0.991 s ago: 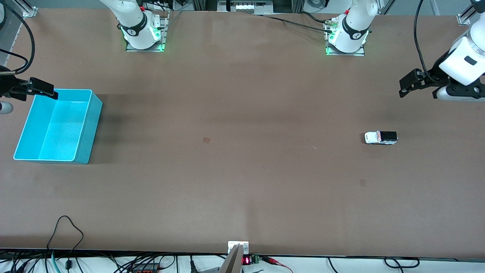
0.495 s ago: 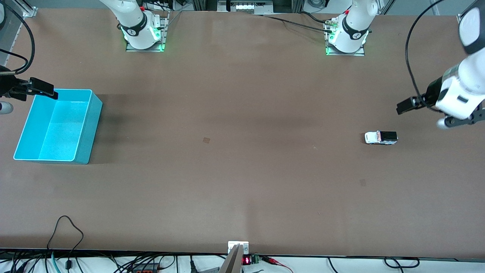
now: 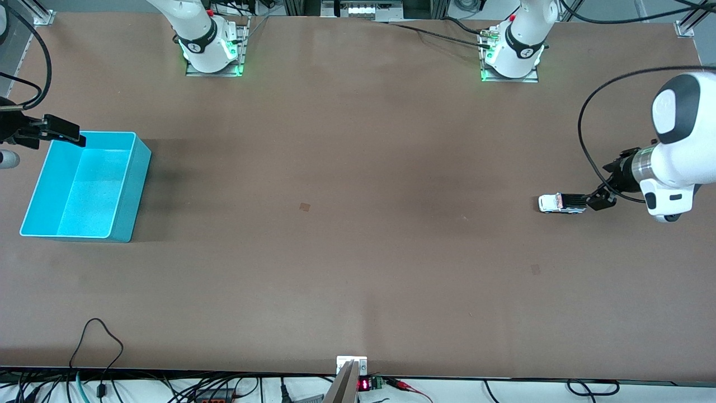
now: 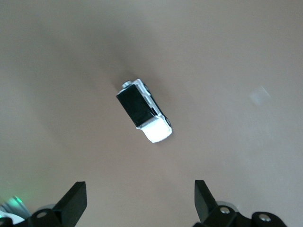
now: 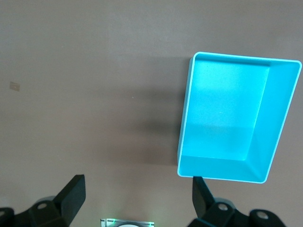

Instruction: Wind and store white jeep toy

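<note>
Front view: white jeep toy sits upright on its wheels on the brown table, at the left arm's end, well apart from the cyan bin; black roof panel toward the table end, white hood toward the middle of the table; left gripper is still well above the table, near the toy's black-roofed end in this view, not touching it; black cable loops above the left arm's wrist.

Left wrist view: jeep lies on bare table ahead of the two dark fingertips; jaws apart, wide, nothing between them; toy is clear of both tips; a faint pale square mark shows on the table near the toy.

Right gripper hangs over the bin's corner farthest from the front camera at the right arm's end of the table; this arm waits; right wrist view shows its jaws apart with nothing in them, fingertips dark, bin below and nothing seen inside it; bin rests flat on the table, open side up; small tan patch near the table's middle.
</note>
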You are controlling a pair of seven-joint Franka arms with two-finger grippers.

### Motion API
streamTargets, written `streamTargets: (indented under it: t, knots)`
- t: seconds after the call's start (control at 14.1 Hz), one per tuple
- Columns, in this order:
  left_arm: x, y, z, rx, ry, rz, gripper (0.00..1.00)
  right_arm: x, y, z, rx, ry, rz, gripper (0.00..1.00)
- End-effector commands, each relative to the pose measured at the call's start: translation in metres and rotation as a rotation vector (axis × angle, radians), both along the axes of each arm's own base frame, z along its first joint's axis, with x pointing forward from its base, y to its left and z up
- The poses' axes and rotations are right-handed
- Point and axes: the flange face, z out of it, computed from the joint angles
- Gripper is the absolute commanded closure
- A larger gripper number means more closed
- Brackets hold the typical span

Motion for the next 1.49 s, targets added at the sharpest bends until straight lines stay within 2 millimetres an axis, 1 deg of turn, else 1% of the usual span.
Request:
streamTargets:
  t: [0.0,0.14,0.28,0.42,0.5,0.71,0.85,0.99,1.06,1.13,1.2,1.42]
  knots:
    - [-0.011,0.003,-0.030,0.053,0.001,0.190,0.00,-0.005,-0.001,0.003,0.005,-0.007,0.003,0.00]
    - [-0.021,0.000,-0.058,0.059,0.034,0.230,0.00,-0.005,-0.002,0.002,0.005,-0.006,0.001,0.00]
    - [-0.016,0.001,-0.070,0.069,0.005,0.316,0.00,-0.005,-0.002,0.002,0.005,-0.006,0.001,0.00]
    - [-0.009,0.007,-0.085,0.074,-0.024,0.380,0.00,-0.006,-0.002,0.002,0.005,-0.004,0.001,0.00]
    - [-0.010,0.008,-0.093,0.093,-0.019,0.381,0.00,-0.006,-0.002,0.002,0.005,-0.004,0.001,0.00]
    - [-0.021,0.023,-0.118,0.226,-0.004,0.344,0.00,-0.005,-0.002,0.002,0.005,-0.006,0.001,0.00]
    - [-0.027,0.039,-0.129,0.222,-0.026,0.366,0.00,-0.005,-0.001,0.002,0.005,-0.006,0.003,0.00]
    - [-0.030,0.039,-0.143,0.203,-0.056,0.382,0.00,-0.005,-0.001,0.002,0.005,-0.006,0.000,0.00]
    - [-0.028,0.040,-0.148,0.197,-0.079,0.424,0.00,-0.005,0.000,0.003,0.004,-0.007,0.000,0.00]
    - [-0.028,0.044,-0.153,0.195,-0.087,0.451,0.00,-0.005,0.000,0.003,0.004,-0.007,0.000,0.00]
    - [-0.028,0.044,-0.153,0.195,-0.090,0.456,0.00,-0.005,0.000,0.003,0.004,-0.007,0.000,0.00]
    - [-0.039,0.041,-0.164,0.196,-0.064,0.456,0.00,-0.005,-0.001,0.003,0.004,-0.007,-0.002,0.00]
